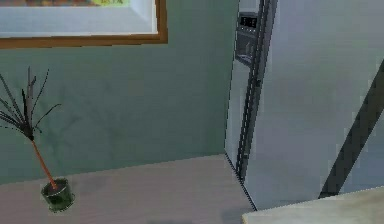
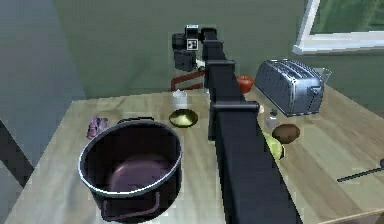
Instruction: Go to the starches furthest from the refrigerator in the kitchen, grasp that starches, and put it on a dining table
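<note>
A brown lump (image 2: 287,132), shaped like a potato, lies on the wooden table (image 2: 335,150), just right of the arm (image 2: 235,130). A round yellow-green thing (image 2: 273,148) sits just beside it. The arm is a dark square bar. It reaches from the bottom edge out across the table, and the gripper (image 2: 183,48) is at its far end, up in front of the green wall. I cannot tell if its fingers are apart or together, or if it holds anything. Behind the lump stands a shiny metal toaster (image 2: 290,86), with a round red thing (image 2: 244,81) to its left. Left of the arm are a small yellow bowl (image 2: 183,118) and a big round dark pot (image 2: 130,165) with two handles. In the forward view a tall, smooth grey refrigerator (image 1: 310,100) stands by the wall, and a spiky plant (image 1: 35,130) sits in a little green pot.
</note>
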### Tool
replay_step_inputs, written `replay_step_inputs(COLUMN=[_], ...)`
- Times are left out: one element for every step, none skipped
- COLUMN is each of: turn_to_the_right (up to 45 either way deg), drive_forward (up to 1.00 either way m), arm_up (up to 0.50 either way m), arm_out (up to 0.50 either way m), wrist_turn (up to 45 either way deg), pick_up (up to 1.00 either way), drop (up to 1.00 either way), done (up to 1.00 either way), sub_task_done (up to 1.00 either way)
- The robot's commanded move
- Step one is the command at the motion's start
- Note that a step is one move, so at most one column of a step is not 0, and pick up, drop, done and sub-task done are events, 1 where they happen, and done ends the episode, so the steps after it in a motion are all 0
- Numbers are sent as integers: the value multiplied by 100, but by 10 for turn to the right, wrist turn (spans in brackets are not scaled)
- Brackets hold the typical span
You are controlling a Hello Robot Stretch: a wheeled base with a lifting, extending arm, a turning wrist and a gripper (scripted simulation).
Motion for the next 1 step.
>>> replay_step_inputs(turn_to_the_right=[0], drive_forward=[0], arm_up=[0], arm_out=[0], wrist_turn=[0], pick_up=[0], drop=[100], done=[0], sub_task_done=[0])
